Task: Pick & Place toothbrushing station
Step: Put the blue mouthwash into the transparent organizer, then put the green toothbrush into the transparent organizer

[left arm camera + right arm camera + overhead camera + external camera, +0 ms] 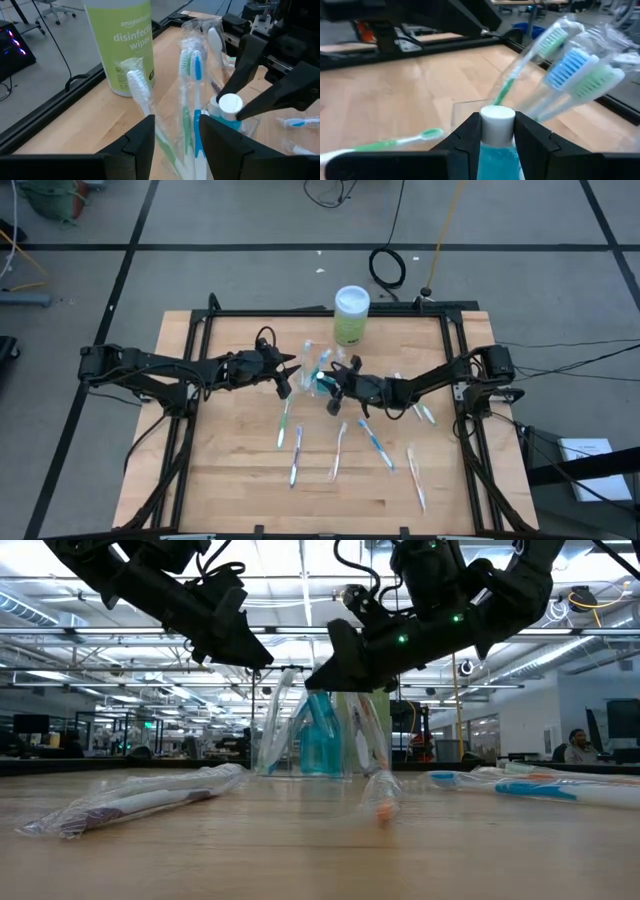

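The clear plastic holder (322, 366) stands on the wooden table, with its rim in the right wrist view (465, 104). It holds several wrapped toothbrushes (189, 85) and a blue bottle (320, 740) with a white cap. My right gripper (497, 136) is shut on that cap, coming from the table's right (335, 387). My left gripper (177, 142) is open, left of the holder (285, 380). Its fingers stop short of the upright wrapped toothbrushes. My right gripper pinches the bottle's white cap (497, 120) between its two fingers, one on each side. In the left wrist view only the fingertips (235, 85) are on the cap. The fingers slant down from the table's right side. The bottle stands upright in the holder.
A green disinfecting-wipes canister (352, 315) stands just behind the holder. Several wrapped toothbrushes lie loose on the table nearer the front (296, 460) (376, 442) (416, 478) and to the right (422, 412). A black frame (300, 311) runs round the table.
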